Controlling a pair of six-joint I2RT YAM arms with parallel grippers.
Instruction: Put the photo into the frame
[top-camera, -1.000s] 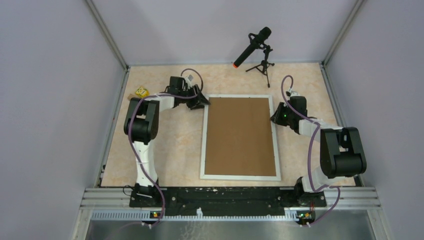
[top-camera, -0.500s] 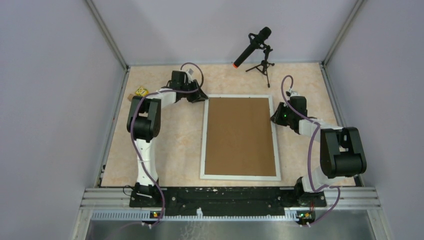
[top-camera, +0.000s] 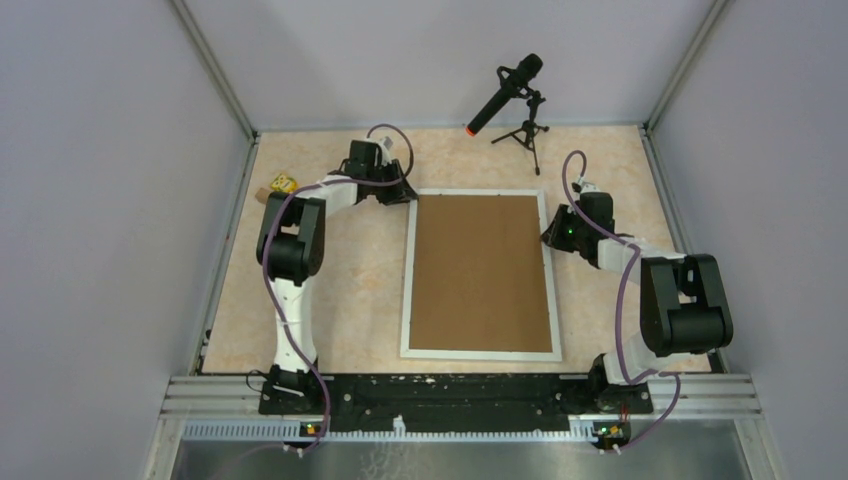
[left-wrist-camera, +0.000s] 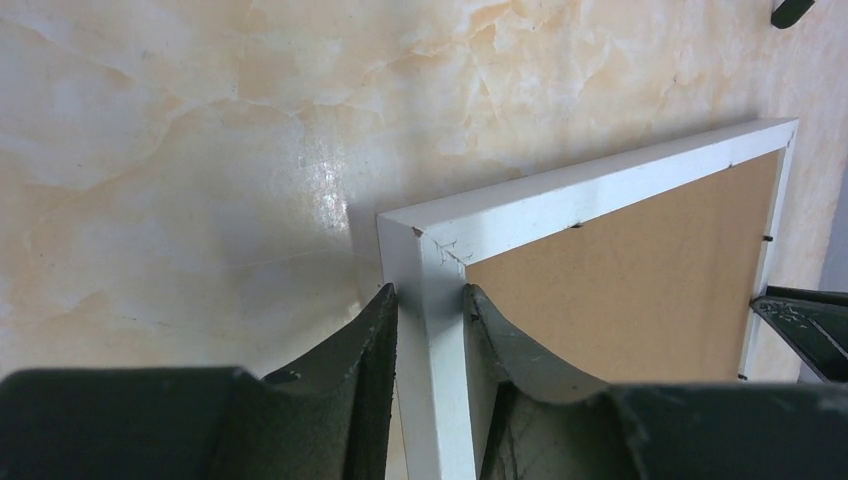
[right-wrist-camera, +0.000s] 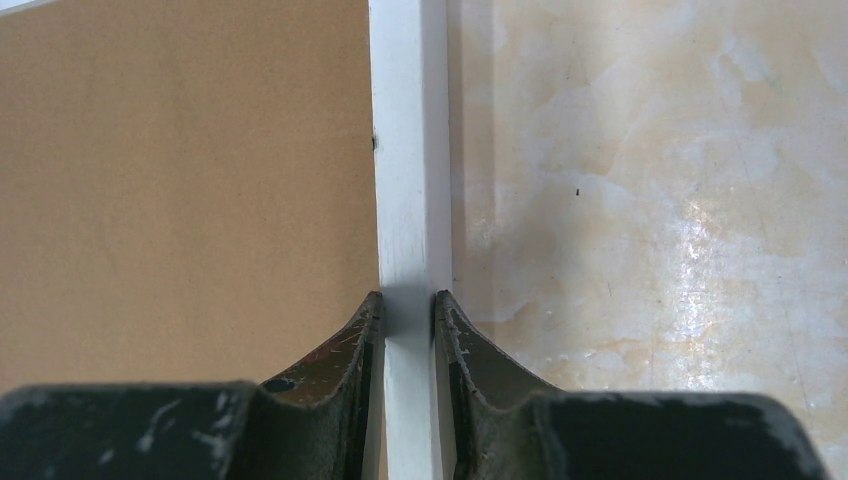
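The frame (top-camera: 480, 354) lies flat mid-table, thin white moulding around a brown backing board (top-camera: 480, 270). The photo is hidden. My left gripper (top-camera: 407, 197) sits at the frame's far-left corner. In the left wrist view its jaws (left-wrist-camera: 430, 300) are part open around the left moulding (left-wrist-camera: 560, 200), just below the corner joint. My right gripper (top-camera: 549, 236) is at the frame's right side. In the right wrist view it (right-wrist-camera: 408, 305) is shut on the right moulding (right-wrist-camera: 408, 150), with the board (right-wrist-camera: 180, 180) to its left.
A microphone on a small tripod (top-camera: 512, 92) stands at the back, beyond the frame's far edge. A small yellow object (top-camera: 284, 183) lies at the far left by the wall. Enclosure walls close off the left, right and back of the marbled table (top-camera: 350, 290).
My left gripper shifted slightly toward the far-left corner and partly closed around the frame's left moulding. The right gripper and the frame have not moved.
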